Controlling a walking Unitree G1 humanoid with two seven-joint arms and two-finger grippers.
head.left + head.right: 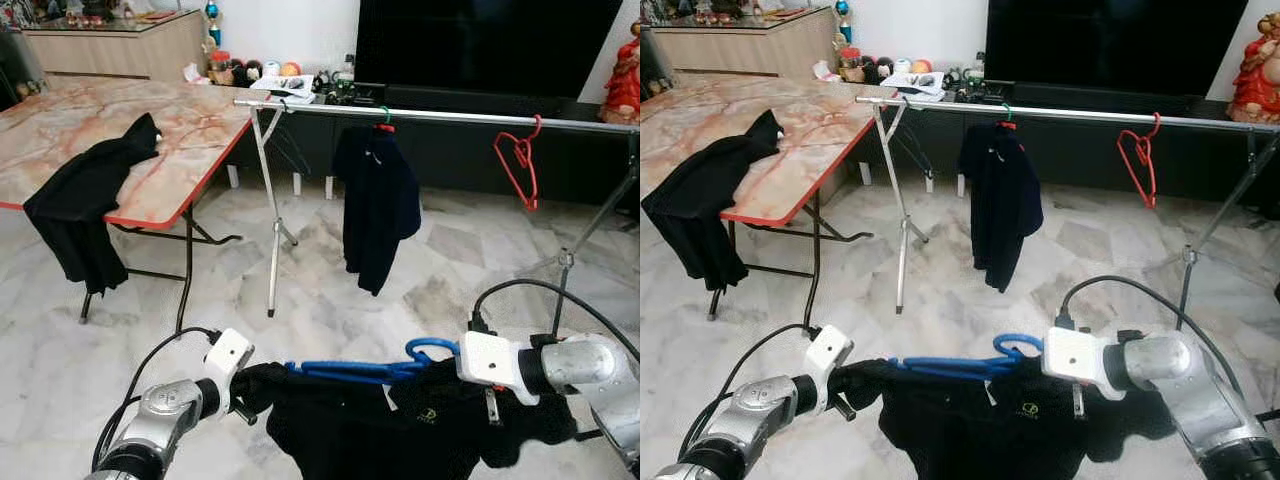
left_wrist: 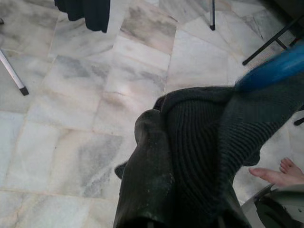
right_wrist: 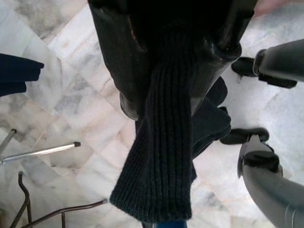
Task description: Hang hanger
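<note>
A blue hanger (image 1: pixel 350 371) carries a black knit sweater (image 1: pixel 370 430) low in front of me, stretched between my two grippers. My left gripper (image 1: pixel 250 388) is shut on the sweater's left shoulder, at the hanger's end; one finger (image 2: pixel 147 171) presses into the knit. My right gripper (image 3: pixel 168 97) is shut on a fold of the sweater beside the hanger's hook (image 1: pixel 432 349). The silver clothes rail (image 1: pixel 440 116) crosses ahead, higher and farther away. It holds a dark navy garment (image 1: pixel 378 200) and an empty red hanger (image 1: pixel 520 165).
A marble-topped folding table (image 1: pixel 190 130) stands to the left with another black garment (image 1: pixel 85 195) draped over its edge. The rail's legs (image 1: pixel 272 230) stand on the marble floor. A TV cabinet lies behind the rail. A person's bare foot (image 2: pixel 280 173) is close by.
</note>
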